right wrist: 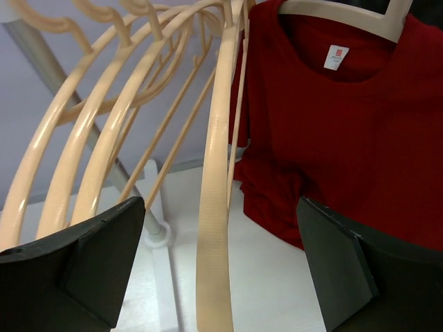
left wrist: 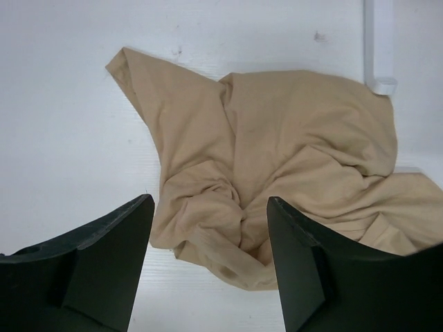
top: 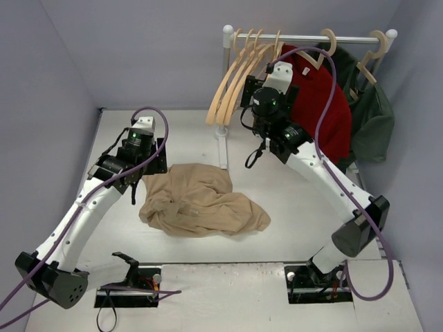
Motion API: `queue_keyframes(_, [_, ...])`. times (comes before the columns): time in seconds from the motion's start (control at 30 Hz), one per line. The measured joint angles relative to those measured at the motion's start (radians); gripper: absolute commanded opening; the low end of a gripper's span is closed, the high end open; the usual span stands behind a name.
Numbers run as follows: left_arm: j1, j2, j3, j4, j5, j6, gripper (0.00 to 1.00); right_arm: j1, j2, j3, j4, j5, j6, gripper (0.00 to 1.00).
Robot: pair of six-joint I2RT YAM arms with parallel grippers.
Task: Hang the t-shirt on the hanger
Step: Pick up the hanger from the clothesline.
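The tan t-shirt (top: 197,200) lies crumpled on the white table, left of centre. In the left wrist view the t-shirt (left wrist: 291,145) fills the middle, with a bunched fold between the fingertips. My left gripper (top: 136,180) is open at the shirt's left edge, well above it and holding nothing (left wrist: 210,199). Several bare wooden hangers (top: 232,79) hang at the rail's left end. My right gripper (top: 252,104) is up beside them. It is open (right wrist: 220,200), its fingers standing either side of the nearest hanger's arm (right wrist: 213,228) without gripping it.
A white rail (top: 304,38) runs along the back right, and its post (top: 223,149) stands by the shirt's far corner, its foot in the left wrist view (left wrist: 379,48). A dark red t-shirt (top: 325,104) (right wrist: 346,124) and a dark green garment (top: 372,121) hang on it.
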Motion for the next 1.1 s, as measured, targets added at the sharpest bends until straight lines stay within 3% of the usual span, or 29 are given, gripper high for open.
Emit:
queue_keyframes(0.3, [0.026,0.010,-0.111,0.038,0.056,0.060,0.62,-0.041,0.154,0.056,-0.004,0.031,0.014,0.78])
queue_keyframes(0.43, [0.041,0.010,-0.142,0.043,0.061,0.073,0.62,-0.045,0.185,0.057,-0.007,0.040,0.023,0.69])
queue_keyframes(0.6, [0.049,0.001,-0.146,0.055,0.059,0.085,0.62,-0.047,0.186,0.062,-0.009,0.053,0.021,0.50])
queue_keyframes(0.83, [0.050,-0.001,-0.150,0.060,0.037,0.091,0.62,-0.055,0.186,0.069,-0.006,0.059,0.001,0.45])
queue_keyframes(1.1, [0.050,-0.001,-0.151,0.060,0.036,0.091,0.62,-0.082,0.185,0.069,-0.006,0.049,-0.023,0.16])
